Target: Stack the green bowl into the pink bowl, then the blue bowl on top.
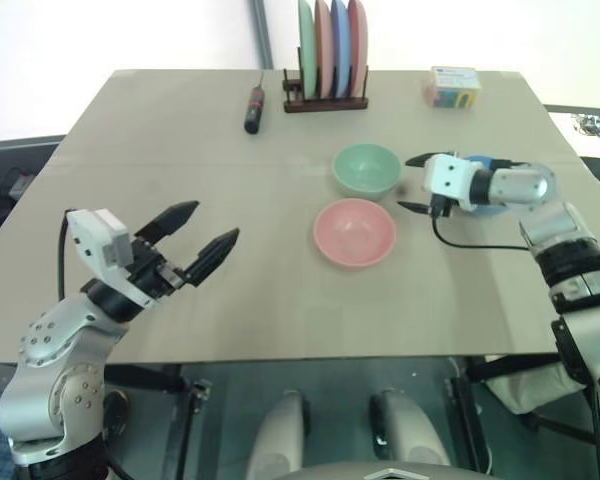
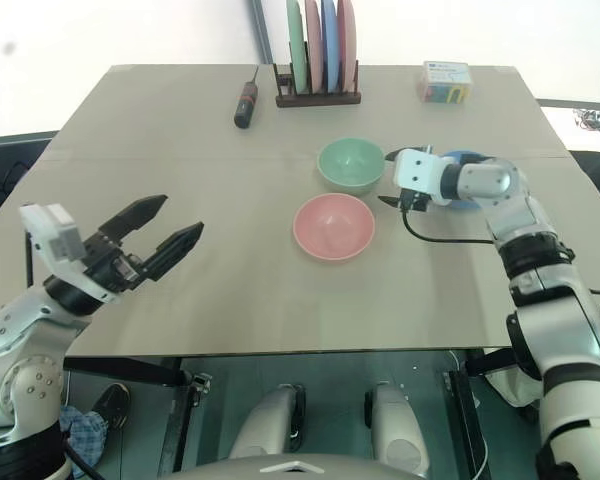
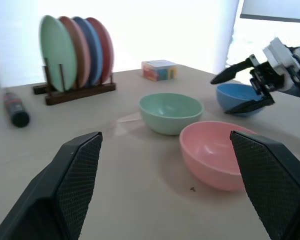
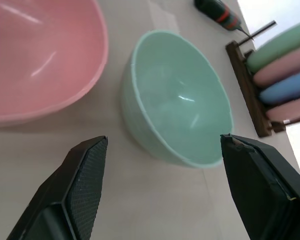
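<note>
The green bowl [image 1: 366, 170] stands upright mid-table, empty. Just in front of it sits the pink bowl [image 1: 354, 232], also empty and apart from it. The blue bowl [image 3: 238, 98] is to their right, mostly hidden behind my right hand in the head views. My right gripper [image 1: 416, 184] is open, hovering just right of the green bowl and pointing at it, fingers [image 4: 82, 185] spread but still short of the bowl. My left gripper [image 1: 200, 234] is open and empty, raised over the table's front left, far from the bowls.
A wooden rack [image 1: 326, 100] with several upright plates stands at the back edge. A dark marker-like tool [image 1: 253, 109] lies left of it. A small colourful box [image 1: 452, 87] sits at the back right.
</note>
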